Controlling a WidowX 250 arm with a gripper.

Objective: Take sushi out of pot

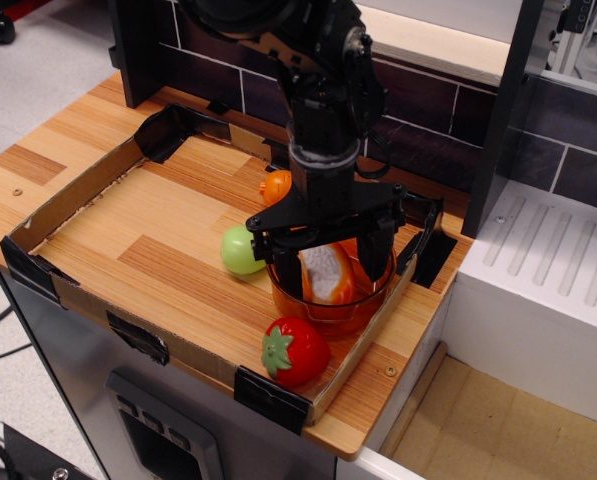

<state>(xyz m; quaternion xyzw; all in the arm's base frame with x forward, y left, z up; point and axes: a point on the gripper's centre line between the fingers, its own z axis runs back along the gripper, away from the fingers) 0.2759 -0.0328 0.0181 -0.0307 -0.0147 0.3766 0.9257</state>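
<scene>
A: Where is the sushi (325, 272) right now?

B: Inside the pot (330, 308), leaning up on end against the pot's far wall, white body facing us with the orange strip on its right side. The pot itself sits on the bench (128, 215), against the cardboard edge (68, 195) partway along the right side.

A: And the gripper (326, 254)?

B: It hangs over the pot with the jaws spread apart, one finger on each side of the sushi, tips down at about rim level. Nothing is held; I see no contact with the toy yet.

A: So what makes this grasp go well?

B: I'd say lower a bit more so the fingers meet the sushi around its middle, not its top, since a smooth oval could squirt out if pinched high. Keep the fingers inside the pot's wall; the left one looks close to the rim. Close gently and lift straight up so the light pot isn't dragged along.

A: Anything nearby to worry about?

B: The green egg (241, 250) sits just left of the pot, the strawberry (296, 351) just in front, and an orange toy (275, 186) behind it. All outside the pot, so a vertical lift should clear them.
</scene>
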